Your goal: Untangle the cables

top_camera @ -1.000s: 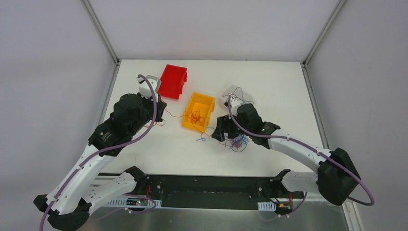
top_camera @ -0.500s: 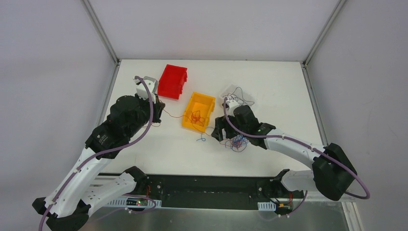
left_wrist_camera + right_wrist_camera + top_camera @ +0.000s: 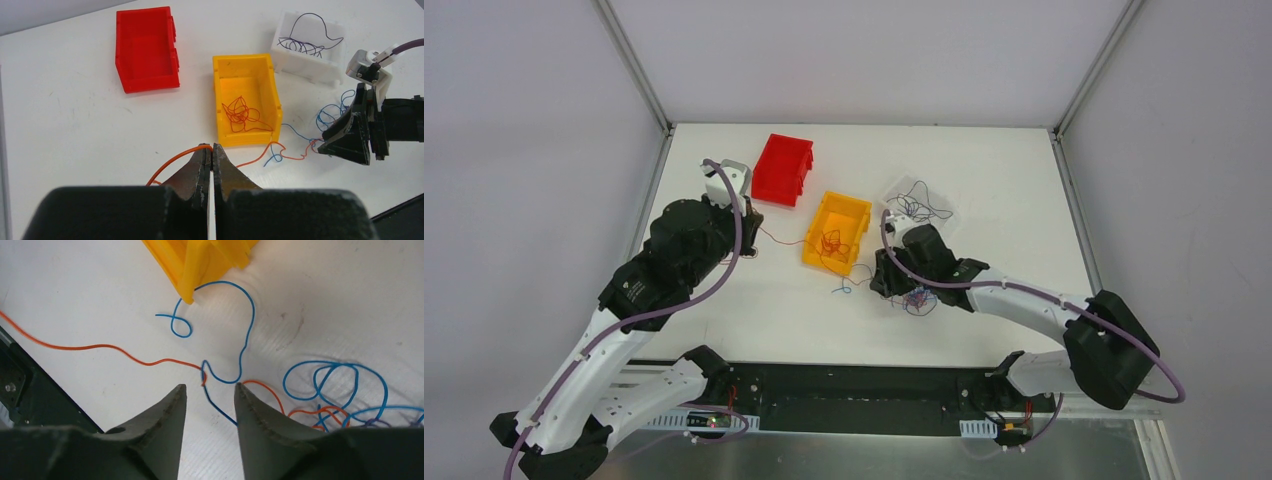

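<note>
a: how will the cables (image 3: pixel 919 300) handle?
b: hair-thin, limp, nearly weightless, i'd judge. they'll snag and spring rather than slide. best pinched on a free run, away from any knot.
a: where are they?
b: a blue-and-orange tangle on the table (image 3: pixel 1004 190) under the right gripper (image 3: pixel 210 390), near the yellow bin (image 3: pixel 217 90). more lie in that bin and in the white bin (image 3: pixel 305 67).
a: and the pincers?
b: the left gripper (image 3: pixel 213 148) is pressed together on the orange wire (image 3: pixel 100 346). the right one is spread, straddling where the blue wire (image 3: pixel 252 315) crosses the orange.
a: which way does the orange run?
b: side to side, from the left jaws past the yellow bin's near end into the tangle.
</note>
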Robot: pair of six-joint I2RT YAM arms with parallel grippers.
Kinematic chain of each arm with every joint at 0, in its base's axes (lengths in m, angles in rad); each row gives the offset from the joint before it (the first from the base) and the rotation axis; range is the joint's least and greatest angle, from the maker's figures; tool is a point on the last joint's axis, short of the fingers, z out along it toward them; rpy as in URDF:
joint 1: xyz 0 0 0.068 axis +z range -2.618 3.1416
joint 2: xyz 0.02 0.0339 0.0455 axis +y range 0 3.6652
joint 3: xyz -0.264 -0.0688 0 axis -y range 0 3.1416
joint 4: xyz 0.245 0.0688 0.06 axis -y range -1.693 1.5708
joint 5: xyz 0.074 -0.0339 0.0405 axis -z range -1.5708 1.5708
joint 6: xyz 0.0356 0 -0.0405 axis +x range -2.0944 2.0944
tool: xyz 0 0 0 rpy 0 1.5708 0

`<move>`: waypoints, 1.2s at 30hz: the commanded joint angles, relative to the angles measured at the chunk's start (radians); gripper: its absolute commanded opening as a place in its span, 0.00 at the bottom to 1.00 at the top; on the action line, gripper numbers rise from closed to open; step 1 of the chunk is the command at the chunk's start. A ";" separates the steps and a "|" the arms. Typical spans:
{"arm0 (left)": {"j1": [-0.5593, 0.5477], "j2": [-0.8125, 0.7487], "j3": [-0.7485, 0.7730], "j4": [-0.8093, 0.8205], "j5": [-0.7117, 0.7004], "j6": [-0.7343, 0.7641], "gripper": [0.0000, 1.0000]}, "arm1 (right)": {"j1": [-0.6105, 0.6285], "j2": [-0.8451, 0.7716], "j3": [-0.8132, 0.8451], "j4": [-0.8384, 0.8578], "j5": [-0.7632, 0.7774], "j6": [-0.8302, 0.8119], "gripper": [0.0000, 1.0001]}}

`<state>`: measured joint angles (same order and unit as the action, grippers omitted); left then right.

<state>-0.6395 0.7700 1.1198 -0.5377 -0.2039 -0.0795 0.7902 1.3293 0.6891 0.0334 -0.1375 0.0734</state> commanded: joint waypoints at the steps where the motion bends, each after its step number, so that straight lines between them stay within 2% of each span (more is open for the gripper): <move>1: 0.006 -0.012 0.042 -0.011 -0.055 0.037 0.00 | 0.005 -0.062 -0.032 -0.048 0.097 0.061 0.30; 3: 0.006 -0.015 0.041 -0.013 -0.070 0.042 0.00 | 0.003 -0.092 -0.053 -0.083 0.226 0.105 0.08; 4: 0.006 -0.015 0.043 -0.014 -0.074 0.043 0.00 | 0.002 -0.104 -0.060 -0.105 0.284 0.128 0.01; 5: 0.006 -0.013 0.043 -0.014 -0.075 0.044 0.00 | -0.009 -0.115 -0.064 -0.127 0.365 0.152 0.00; 8: 0.005 -0.004 0.048 -0.015 -0.067 0.041 0.00 | -0.093 -0.134 -0.058 -0.233 0.475 0.267 0.00; 12: 0.006 0.009 0.061 -0.025 -0.089 0.034 0.00 | -0.250 -0.158 -0.076 -0.277 0.459 0.388 0.00; 14: 0.006 0.009 0.070 -0.034 -0.113 0.034 0.00 | -0.290 -0.171 -0.095 -0.277 0.448 0.413 0.00; 16: 0.006 0.005 0.075 -0.033 -0.078 0.026 0.00 | -0.300 -0.177 -0.099 -0.266 0.415 0.401 0.00; 17: 0.006 0.009 0.079 -0.033 -0.041 0.019 0.00 | -0.300 -0.182 -0.103 -0.253 0.393 0.388 0.03; 18: 0.006 0.017 0.084 -0.033 -0.007 0.012 0.00 | -0.301 -0.189 -0.109 -0.243 0.369 0.378 0.13; 20: 0.006 0.039 0.098 -0.034 0.047 0.000 0.00 | -0.301 -0.215 -0.126 -0.214 0.341 0.360 0.48; 21: 0.006 0.048 0.105 -0.033 0.067 -0.005 0.00 | -0.301 -0.232 -0.136 -0.200 0.331 0.354 0.61; 22: 0.006 0.058 0.111 -0.033 0.084 -0.013 0.00 | -0.300 -0.249 -0.145 -0.188 0.322 0.348 0.67; 25: 0.006 0.086 0.141 -0.033 0.130 -0.034 0.00 | -0.301 -0.289 -0.159 -0.176 0.319 0.340 0.73; 36: 0.005 0.268 0.250 0.034 0.251 -0.088 0.00 | -0.301 -0.390 -0.216 -0.122 0.305 0.337 0.74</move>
<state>-0.6395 0.9894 1.3117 -0.5724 -0.0204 -0.1383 0.4889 0.9829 0.4824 -0.1341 0.1753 0.4236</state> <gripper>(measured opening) 0.010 0.741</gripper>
